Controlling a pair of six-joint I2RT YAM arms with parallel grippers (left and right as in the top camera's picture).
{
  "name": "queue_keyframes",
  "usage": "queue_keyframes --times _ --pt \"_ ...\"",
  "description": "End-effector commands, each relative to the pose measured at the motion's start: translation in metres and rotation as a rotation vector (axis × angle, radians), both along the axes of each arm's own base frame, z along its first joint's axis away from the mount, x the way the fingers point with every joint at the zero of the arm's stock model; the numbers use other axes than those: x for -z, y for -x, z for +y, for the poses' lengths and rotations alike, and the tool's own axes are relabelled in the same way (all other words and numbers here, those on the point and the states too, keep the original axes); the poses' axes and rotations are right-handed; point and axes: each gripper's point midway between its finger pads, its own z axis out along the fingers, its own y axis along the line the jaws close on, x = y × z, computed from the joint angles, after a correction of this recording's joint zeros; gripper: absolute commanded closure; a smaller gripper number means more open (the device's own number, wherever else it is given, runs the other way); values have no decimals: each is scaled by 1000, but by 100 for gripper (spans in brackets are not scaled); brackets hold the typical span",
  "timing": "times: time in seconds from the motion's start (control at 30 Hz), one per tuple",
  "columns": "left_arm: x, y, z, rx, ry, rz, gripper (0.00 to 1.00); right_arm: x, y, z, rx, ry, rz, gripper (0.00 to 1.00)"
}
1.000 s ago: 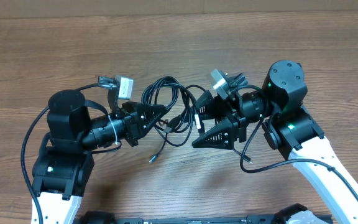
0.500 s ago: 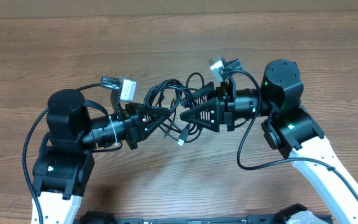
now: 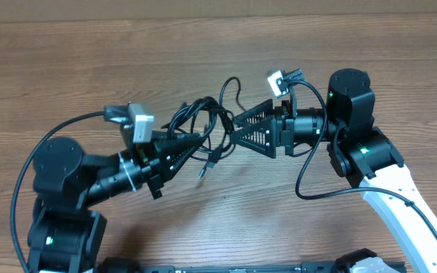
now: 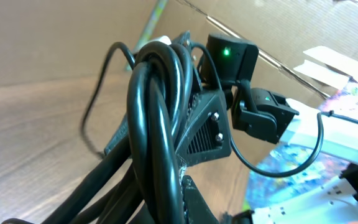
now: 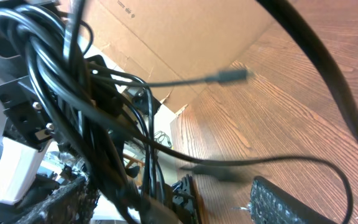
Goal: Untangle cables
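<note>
Left gripper (image 3: 196, 142) clamps the cables (image 3: 212, 114), right gripper (image 3: 234, 127) gapes wide next to them, so imo closing there probably grabs several loops and tightens the tangle.

In 1 second the right gripper (image 3: 232, 129) has shifted a little farther back at the right flank of the cables (image 3: 203, 114). The left arm (image 3: 59, 163) has shifted left and nearer, tilting the left gripper (image 3: 202, 136) up-right, and the bundle sits farther back.
</note>
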Motion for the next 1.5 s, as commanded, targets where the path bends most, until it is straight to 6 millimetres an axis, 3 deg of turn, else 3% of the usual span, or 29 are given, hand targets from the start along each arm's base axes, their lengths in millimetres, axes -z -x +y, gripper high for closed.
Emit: queue_keyframes --times 0.0,0.37,0.63,0.73,0.77,0.83,0.93,1.03,1.1,1.2,1.47 --pt "-8 -4 4 -58 5 -17 96 -4 -4 -2 24 2 -26 21" --pt "-8 -3 3 -59 52 71 96 14 -35 -9 218 84 7 18" --pt "-6 -12 7 -120 70 118 96 17 -32 -2 218 97 3 18" --pt "-5 -21 13 -187 83 140 96 26 -33 -5 244 129 44 18" --pt "-5 -24 14 -211 92 154 96 30 -34 -6 255 142 59 17" --pt "-4 -28 13 -249 84 147 96 37 -38 -12 313 180 78 0" --pt "0 -33 5 -325 42 111 96 45 -47 -38 508 280 85 0" --pt "0 -32 -3 -352 24 88 96 37 -43 -56 601 308 57 0" --pt "0 -30 -7 -372 17 80 96 18 -32 -61 603 293 -32 0" --pt "0 -30 -9 -395 0 57 96 8 -19 -66 594 295 -95 0" --pt "-1 -34 -13 -388 13 58 96 12 -5 -60 508 335 -186 0"
